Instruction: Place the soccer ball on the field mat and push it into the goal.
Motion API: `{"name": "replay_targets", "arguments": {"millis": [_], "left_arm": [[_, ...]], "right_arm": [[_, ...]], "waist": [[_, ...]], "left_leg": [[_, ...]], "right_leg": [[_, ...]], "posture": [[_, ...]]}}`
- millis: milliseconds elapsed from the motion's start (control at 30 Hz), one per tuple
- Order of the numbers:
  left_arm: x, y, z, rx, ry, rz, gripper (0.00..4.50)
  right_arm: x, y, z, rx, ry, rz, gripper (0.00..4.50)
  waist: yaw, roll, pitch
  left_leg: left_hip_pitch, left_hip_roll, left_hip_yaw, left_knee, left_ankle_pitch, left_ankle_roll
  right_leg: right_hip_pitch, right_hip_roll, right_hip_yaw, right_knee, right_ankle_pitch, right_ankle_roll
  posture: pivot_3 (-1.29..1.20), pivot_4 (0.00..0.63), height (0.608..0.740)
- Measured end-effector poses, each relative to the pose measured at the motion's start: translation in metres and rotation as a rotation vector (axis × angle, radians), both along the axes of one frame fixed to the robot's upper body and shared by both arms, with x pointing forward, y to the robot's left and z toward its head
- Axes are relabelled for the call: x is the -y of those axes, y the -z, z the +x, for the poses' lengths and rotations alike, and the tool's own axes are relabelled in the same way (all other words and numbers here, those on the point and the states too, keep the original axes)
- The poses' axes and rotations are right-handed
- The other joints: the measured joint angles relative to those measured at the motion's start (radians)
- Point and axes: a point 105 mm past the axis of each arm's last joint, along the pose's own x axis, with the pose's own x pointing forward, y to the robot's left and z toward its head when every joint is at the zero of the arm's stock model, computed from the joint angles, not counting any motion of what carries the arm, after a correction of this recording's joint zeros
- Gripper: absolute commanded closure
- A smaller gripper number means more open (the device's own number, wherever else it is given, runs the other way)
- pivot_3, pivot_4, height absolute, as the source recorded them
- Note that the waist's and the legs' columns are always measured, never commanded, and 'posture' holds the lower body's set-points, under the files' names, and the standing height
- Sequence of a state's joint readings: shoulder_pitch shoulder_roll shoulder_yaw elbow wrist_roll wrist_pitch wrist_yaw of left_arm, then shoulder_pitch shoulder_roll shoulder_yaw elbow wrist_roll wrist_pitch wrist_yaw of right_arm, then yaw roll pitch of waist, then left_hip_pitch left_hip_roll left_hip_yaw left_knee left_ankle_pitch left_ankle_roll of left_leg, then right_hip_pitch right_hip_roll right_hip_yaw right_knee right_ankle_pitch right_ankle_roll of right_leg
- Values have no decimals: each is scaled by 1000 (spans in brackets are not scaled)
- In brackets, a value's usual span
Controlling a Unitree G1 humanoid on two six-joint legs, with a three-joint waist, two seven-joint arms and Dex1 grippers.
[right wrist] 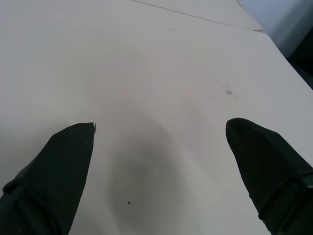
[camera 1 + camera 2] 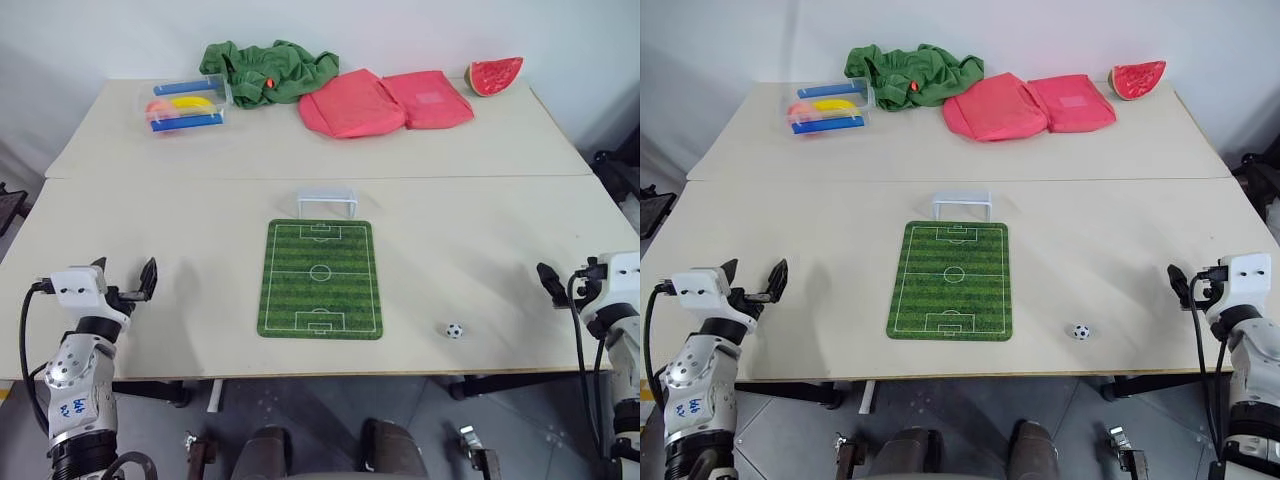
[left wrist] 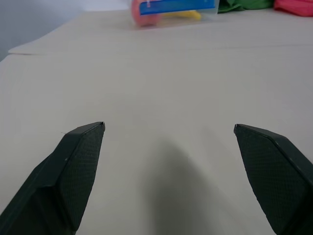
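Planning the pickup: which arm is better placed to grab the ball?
Likely the right. The ball lies on the table right of the mat, nearer the open right gripper than the left gripper.

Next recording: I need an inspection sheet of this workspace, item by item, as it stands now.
Surface: two beige tables butted together, seam running across.
Job's things: tiny black-and-white soccer ball on the bare table, to the right of the striped green field mat; small white netted goal at the mat's far end.
Clutter: clear plastic box with blue bars, crumpled dark green cloth, folded pink cloth, red watermelon slice, all along the far edge.
Grippers: left gripper and right gripper both empty, jaws open, over bare table.
Cables: black cables looped along both wrists.
Surroundings: white wall behind; grey floor.
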State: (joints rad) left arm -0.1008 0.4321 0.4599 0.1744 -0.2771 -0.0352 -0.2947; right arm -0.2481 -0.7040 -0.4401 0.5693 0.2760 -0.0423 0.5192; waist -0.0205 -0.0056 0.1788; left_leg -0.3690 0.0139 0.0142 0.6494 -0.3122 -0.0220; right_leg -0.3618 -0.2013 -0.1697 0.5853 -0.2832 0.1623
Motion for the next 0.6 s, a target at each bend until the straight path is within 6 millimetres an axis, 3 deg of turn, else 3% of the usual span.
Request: {"name": "replay_targets", "arguments": {"millis": [300,433,600], "left_arm": [[4,-9,13,31,18,-22,0],[6,-16,21,38,68,-17,0],[38,-23,27,9,315,44,0]], "right_arm": [[-9,-11,-1,14,-36,1,10],[-28,-25,-4,-7,-156,-21,10],[-72,-47,-14,-80,-392,-157,10]], "waist": [[0,0,0],[6,0,0],[20,0,0]], "left_leg": [[0,0,0,-1,0,0],[-1,0,1,0,0,0],[-1,1,2,0,0,0]], "right_leg": [[-1,0,0,0,0,0],[-1,0,1,0,0,0],[-3,1,3,1,0,0]], "posture": [[0,150,740],[0,150,740],[0,150,740]]}}
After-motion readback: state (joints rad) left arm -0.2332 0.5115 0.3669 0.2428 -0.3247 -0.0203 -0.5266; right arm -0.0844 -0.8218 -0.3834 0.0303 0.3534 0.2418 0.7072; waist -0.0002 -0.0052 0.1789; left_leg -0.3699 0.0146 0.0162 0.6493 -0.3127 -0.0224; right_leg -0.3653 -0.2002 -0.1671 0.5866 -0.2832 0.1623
